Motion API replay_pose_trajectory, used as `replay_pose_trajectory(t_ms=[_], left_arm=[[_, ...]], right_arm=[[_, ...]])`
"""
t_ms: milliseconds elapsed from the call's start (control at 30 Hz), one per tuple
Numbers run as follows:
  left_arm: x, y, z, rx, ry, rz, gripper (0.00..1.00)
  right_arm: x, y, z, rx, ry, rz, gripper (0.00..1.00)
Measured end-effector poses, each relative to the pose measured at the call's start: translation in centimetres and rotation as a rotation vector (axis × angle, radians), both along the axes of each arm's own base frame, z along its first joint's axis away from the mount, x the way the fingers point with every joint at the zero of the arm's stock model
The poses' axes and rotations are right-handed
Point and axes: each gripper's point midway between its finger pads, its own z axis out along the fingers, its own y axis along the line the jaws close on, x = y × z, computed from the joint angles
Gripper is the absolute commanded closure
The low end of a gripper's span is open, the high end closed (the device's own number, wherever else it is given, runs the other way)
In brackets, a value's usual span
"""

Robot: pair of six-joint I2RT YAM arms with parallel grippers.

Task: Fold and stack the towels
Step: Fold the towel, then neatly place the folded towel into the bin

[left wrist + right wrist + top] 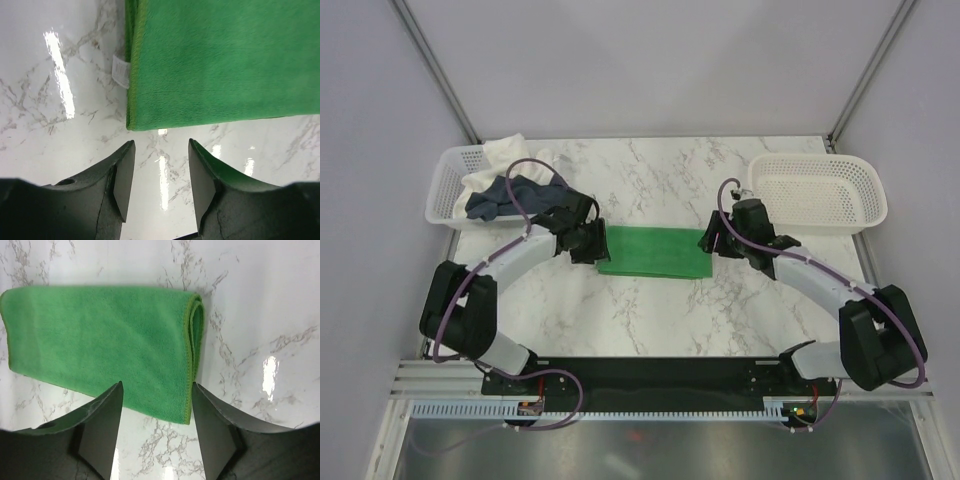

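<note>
The green towel [653, 253] is laid folded flat on the worktop [650, 320], probably ready for another fold. The left end effector [585, 240] and right end effector [720, 240] are stationed at its ends, jaws apart, nothing held.

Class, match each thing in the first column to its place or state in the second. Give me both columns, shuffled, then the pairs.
1 green towel
2 navy towel
3 right basket
4 left gripper

A far right of the table
B open, beside the green towel's end
C in the left basket
D folded, mid-table

Pairs: 1-D, 2-C, 3-A, 4-B
</note>
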Motion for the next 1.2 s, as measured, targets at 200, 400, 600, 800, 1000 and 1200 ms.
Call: replay_pose_trajectory(t_ms=[200,400,600,800,1000,1200], left_arm=[[2.0,-2.0,3.7,-0.105,-0.129,-0.042,0.46],[3.5,-3.5,1.7,-0.153,-0.095,-0.065,0.46],[3.7,-2.1,-2.9,-0.126,0.035,0.001,0.46],[3.7,-2.1,-2.9,-0.132,0.038,0.015,0.46],[3.7,-2.1,-2.9,-0.134,0.041,0.024,0.46],[3.7,-2.1,-2.9,-0.136,0.038,0.032,0.46]], right_arm=[[2.8,-0.8,-0.7,-0.052,0.023,-0.030,0.32],[4.0,-0.9,-4.0,-0.066,0.121,0.000,0.30],[3.0,0.1,-5.7,-0.031,0.154,0.070,0.30],[3.4,1.2,-5.5,0.036,0.078,0.111,0.31],[3.5,1.7,-5.6,0.066,0.037,0.130,0.44],[3.2,1.7,-5.9,0.070,0.045,0.135,0.51]])
